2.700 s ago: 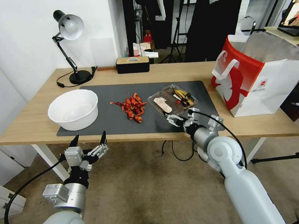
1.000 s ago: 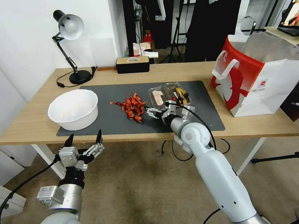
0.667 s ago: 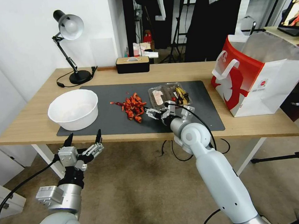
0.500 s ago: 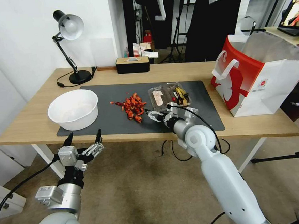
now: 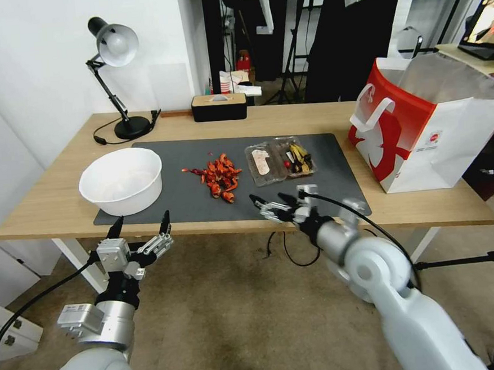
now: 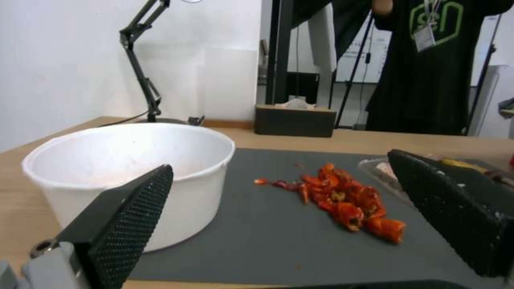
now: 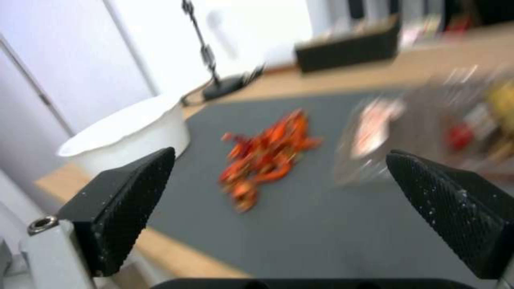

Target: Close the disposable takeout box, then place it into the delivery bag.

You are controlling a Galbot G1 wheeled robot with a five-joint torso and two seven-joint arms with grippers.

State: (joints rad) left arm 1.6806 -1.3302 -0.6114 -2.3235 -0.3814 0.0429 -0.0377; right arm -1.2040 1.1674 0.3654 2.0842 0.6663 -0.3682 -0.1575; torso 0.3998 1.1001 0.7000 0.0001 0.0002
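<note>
The disposable takeout box [image 5: 280,159] lies on the dark mat [image 5: 180,198] just right of frame centre, its two shallow clear halves side by side, pinkish-white food in one and yellow-black food in the other, so it looks not yet folded shut. Nearest, at lower left below the counter [image 5: 51,204] edge, the left tool [image 5: 141,225] hangs parked with its black textured fingers spread. The right tool [image 5: 273,200], fingers also spread and holding nothing, has pulled back from the box it was touching a second ago to the mat's near edge; the box has meanwhile turned squarer to the counter. That retreat suggests the closing step needs another approach. Left of the box sits a loose pile of glossy red crayfish shells [image 5: 219,178], and further left a smooth white round bowl [image 5: 121,179]. At upper right the stiff red-and-white delivery bag [image 5: 423,122] stands open, foil lining showing.
</note>
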